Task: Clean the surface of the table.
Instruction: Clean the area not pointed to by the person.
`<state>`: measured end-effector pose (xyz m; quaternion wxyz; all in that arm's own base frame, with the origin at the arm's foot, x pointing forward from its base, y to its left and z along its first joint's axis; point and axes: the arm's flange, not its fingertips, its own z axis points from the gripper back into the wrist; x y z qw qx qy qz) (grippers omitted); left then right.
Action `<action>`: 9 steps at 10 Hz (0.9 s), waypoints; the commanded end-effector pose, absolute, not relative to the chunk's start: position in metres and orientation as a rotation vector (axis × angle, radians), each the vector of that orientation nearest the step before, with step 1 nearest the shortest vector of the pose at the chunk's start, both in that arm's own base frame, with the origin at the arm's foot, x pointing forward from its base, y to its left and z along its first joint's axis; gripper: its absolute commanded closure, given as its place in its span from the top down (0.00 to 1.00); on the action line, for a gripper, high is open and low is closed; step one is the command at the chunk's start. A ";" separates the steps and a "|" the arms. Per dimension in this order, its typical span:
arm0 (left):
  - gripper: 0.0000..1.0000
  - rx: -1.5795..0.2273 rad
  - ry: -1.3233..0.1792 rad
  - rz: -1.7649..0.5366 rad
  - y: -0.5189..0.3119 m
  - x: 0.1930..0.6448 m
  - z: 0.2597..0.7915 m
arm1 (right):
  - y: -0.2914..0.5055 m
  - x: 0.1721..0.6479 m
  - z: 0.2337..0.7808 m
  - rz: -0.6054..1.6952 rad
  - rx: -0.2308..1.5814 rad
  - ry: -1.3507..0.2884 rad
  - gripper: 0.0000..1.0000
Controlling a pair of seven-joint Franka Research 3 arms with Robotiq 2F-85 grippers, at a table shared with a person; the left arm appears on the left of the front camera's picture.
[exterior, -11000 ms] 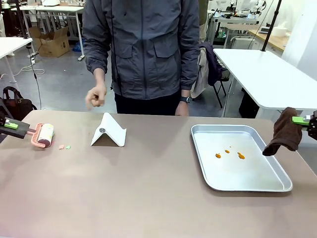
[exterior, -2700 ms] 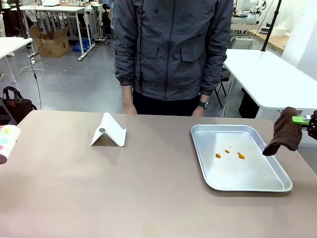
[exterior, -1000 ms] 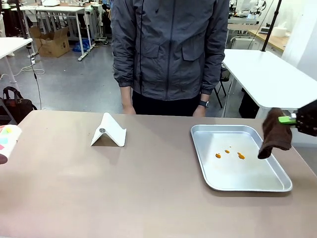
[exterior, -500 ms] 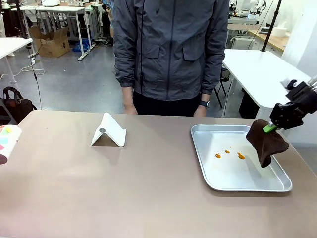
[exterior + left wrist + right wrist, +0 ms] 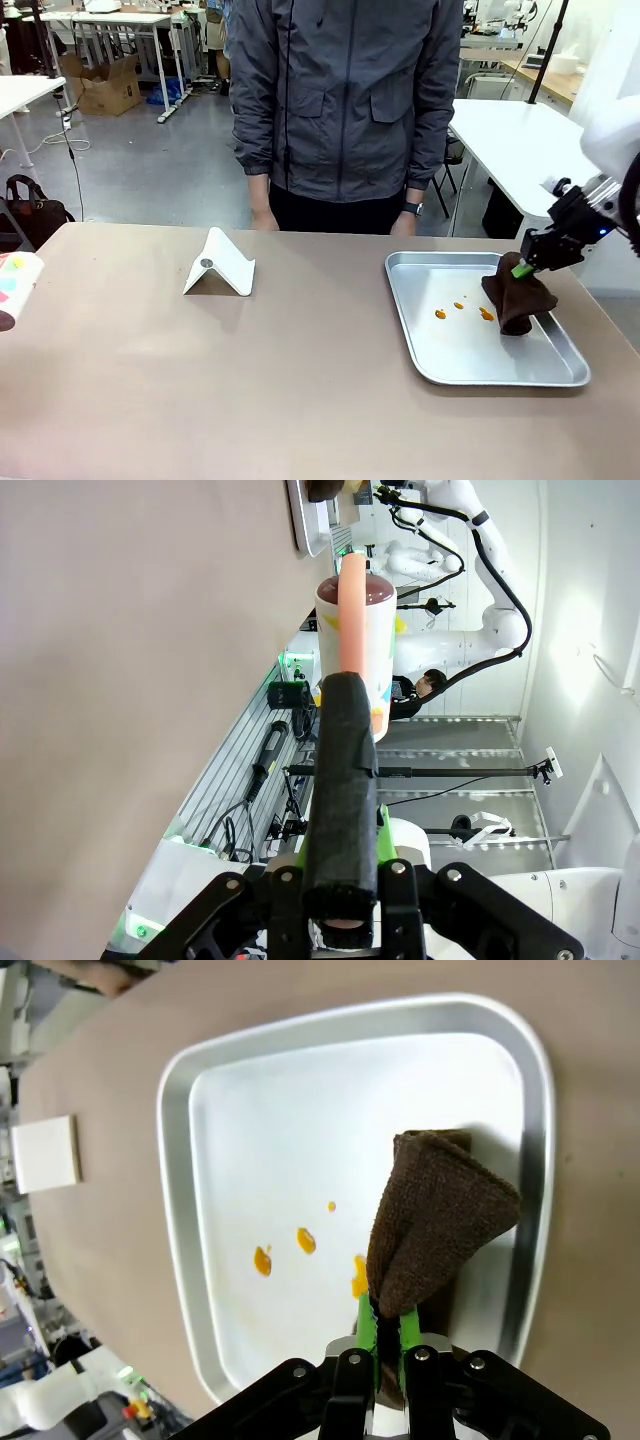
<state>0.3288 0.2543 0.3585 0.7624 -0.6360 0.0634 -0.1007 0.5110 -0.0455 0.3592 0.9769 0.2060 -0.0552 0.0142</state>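
Front view gives you a wide bare stretch of bench [image 5: 250, 380] between the white folded stand [image 5: 220, 265] toward its far edge and the metal tray [image 5: 500, 381] close to its right edge. The bench runs across the whole picture, and its top is smooth, matte and taupe-brown. Your right end effector [image 5: 522, 268] is clamped on a brown cloth [image 5: 515, 300] resting in the tray beside orange spots [image 5: 459, 305]. Your left end effector [image 5: 340, 920] is clamped on a lint roller [image 5: 355, 620], at the front view's left edge.
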 end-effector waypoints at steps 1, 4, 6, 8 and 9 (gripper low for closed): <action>0.22 -1.380 0.143 -0.223 0.252 0.325 0.362 | -0.033 0.519 0.338 0.047 0.470 -0.167 0.00; 0.22 -1.380 0.143 -0.223 0.252 0.325 0.362 | -0.017 0.525 0.312 0.069 0.572 -0.156 0.00; 0.22 -1.380 0.143 -0.223 0.252 0.325 0.362 | 0.000 0.529 0.302 0.107 0.642 -0.117 0.00; 0.22 -1.380 0.143 -0.223 0.252 0.325 0.362 | 0.020 0.533 0.291 0.155 0.695 -0.076 0.00; 0.22 -1.380 0.143 -0.223 0.252 0.325 0.362 | 0.031 0.533 0.289 0.184 0.721 -0.058 0.00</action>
